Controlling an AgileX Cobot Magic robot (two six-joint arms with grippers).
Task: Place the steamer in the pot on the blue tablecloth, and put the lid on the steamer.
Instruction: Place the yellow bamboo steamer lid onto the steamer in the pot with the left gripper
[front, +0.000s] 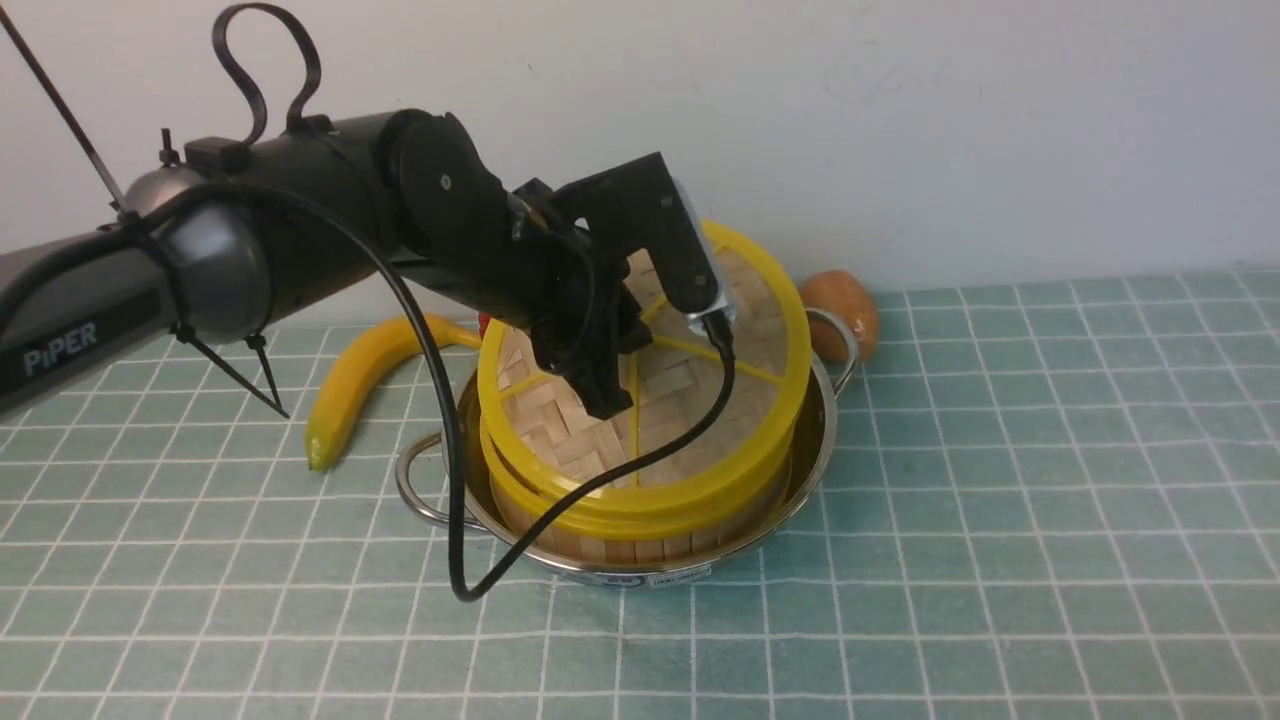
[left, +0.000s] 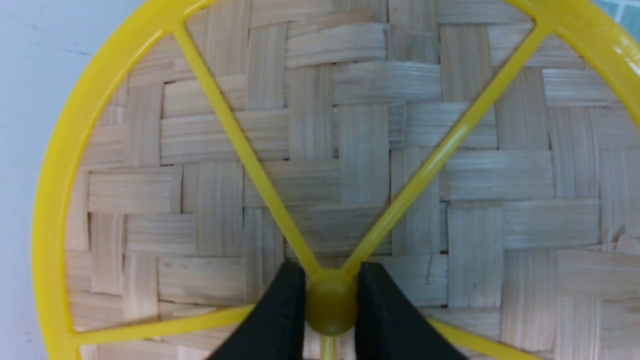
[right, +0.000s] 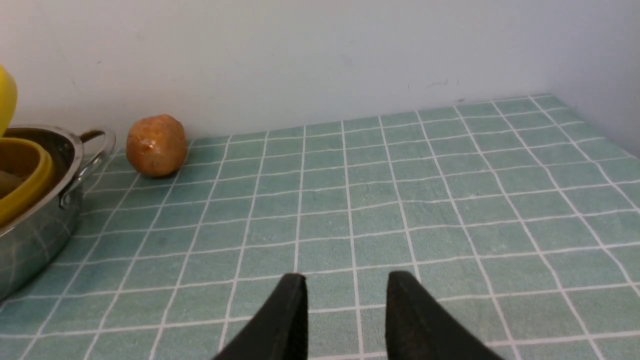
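Observation:
The pot (front: 812, 455) stands on the blue tablecloth (front: 1000, 500) with the steamer (front: 640, 548) inside it. The lid (front: 700, 390) is tilted over the steamer, its far edge raised and its near edge down at the steamer's yellow rim. My left gripper (front: 610, 400) is shut on the lid's yellow centre knob; the left wrist view shows the fingertips (left: 285, 295) pinching it, with the woven lid (left: 360, 150) filling the view. The steamer's contents are hidden. My right gripper (right: 345, 290) is open and empty above the cloth (right: 450, 200), to the right of the pot (right: 35, 235).
A yellow banana (front: 360, 375) lies left of the pot. A brown potato (front: 845, 305) sits behind the pot's right handle by the wall; it also shows in the right wrist view (right: 156, 145). A black cable (front: 450, 520) hangs from my left arm before the pot.

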